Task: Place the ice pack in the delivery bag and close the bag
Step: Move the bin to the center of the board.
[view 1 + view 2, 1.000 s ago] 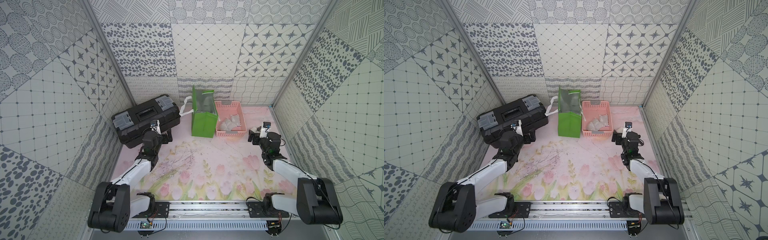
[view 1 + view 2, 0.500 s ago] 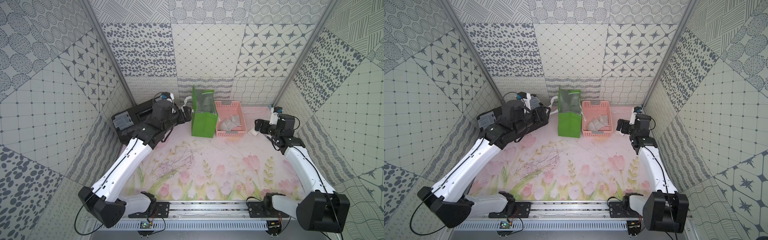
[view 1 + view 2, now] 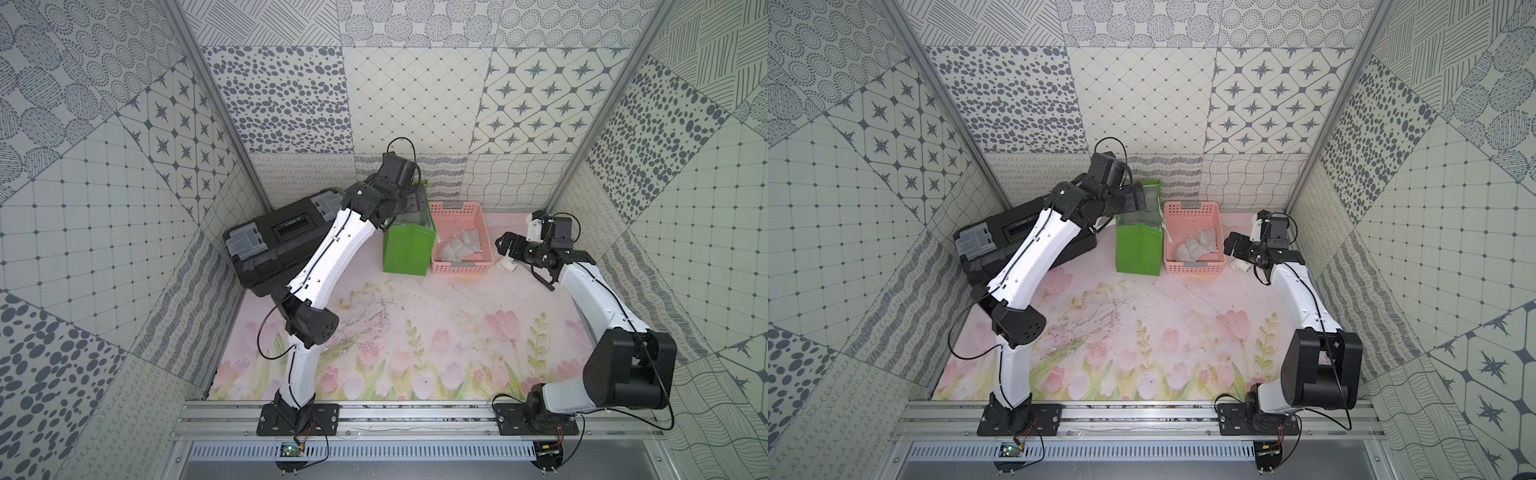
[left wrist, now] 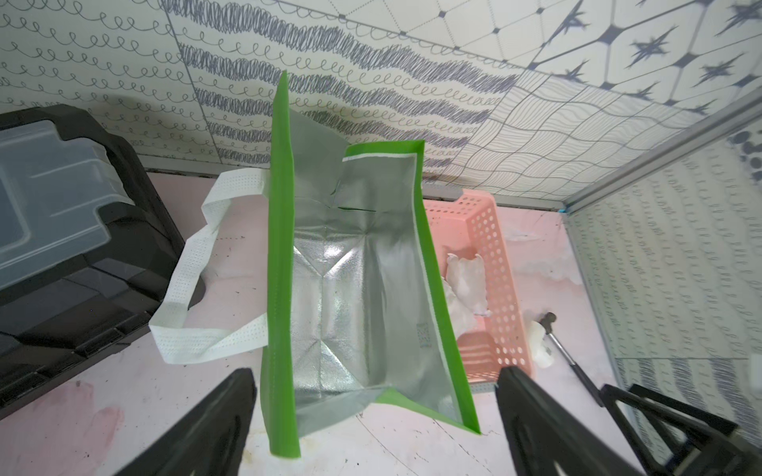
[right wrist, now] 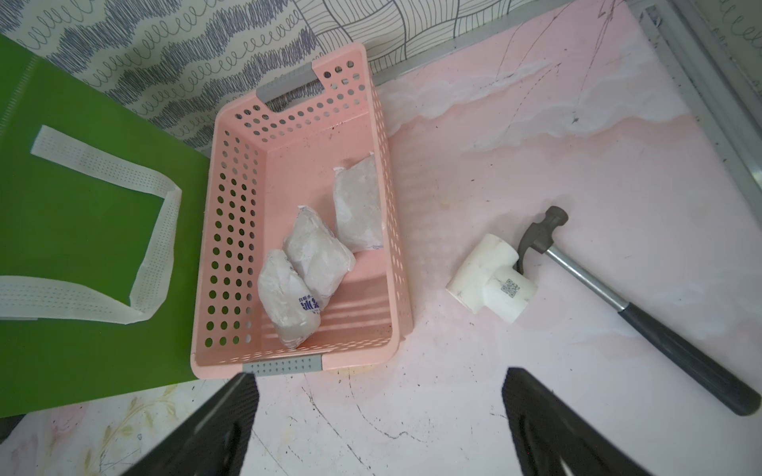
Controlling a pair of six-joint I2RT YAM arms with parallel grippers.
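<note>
Green delivery bag (image 4: 280, 247), mouth wide open

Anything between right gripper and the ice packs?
Only the wall of the pink basket, on a sideways approach. The ice packs lie uncovered inside; the open right gripper hovers outside. From above, nothing visible blocks.

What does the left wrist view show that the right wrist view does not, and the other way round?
Only the left wrist view shows the black toolbox and the inside of the delivery bag: bare silver lining, nothing in it. Only the right wrist view shows all three ice packs in the pink basket. Both show the bag, the basket, the hammer and the white pipe fitting.
</note>
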